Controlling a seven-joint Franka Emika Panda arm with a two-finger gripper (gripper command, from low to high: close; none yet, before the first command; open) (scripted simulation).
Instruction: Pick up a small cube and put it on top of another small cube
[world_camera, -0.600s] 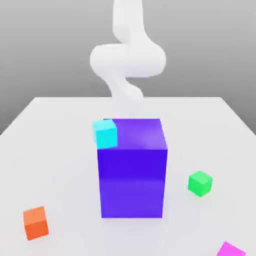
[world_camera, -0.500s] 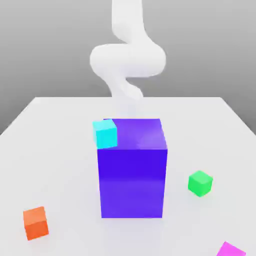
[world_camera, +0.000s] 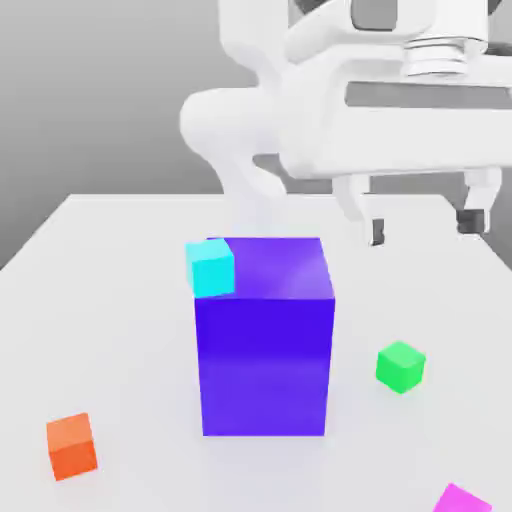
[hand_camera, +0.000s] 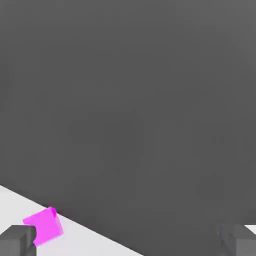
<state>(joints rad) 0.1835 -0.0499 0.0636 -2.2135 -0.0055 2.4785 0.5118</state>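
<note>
My picture edges and some near parts are hiding things from me.
In the exterior view, the bottom edge cuts the magenta cube (world_camera: 462, 501), so its lower part I cannot see. The gripper (world_camera: 424, 227) has its hand body cut at the exterior view's right, and the arm (world_camera: 235, 125) goes out through the top edge. The cyan cube (world_camera: 210, 269) covers one top corner of the blue-purple block (world_camera: 264, 350) — the block itself hides some table (world_camera: 130, 340). In the hand view, one fingertip (hand_camera: 16, 240) covers a bit of the magenta cube — and this fingertip is also cut by the edge.
</note>
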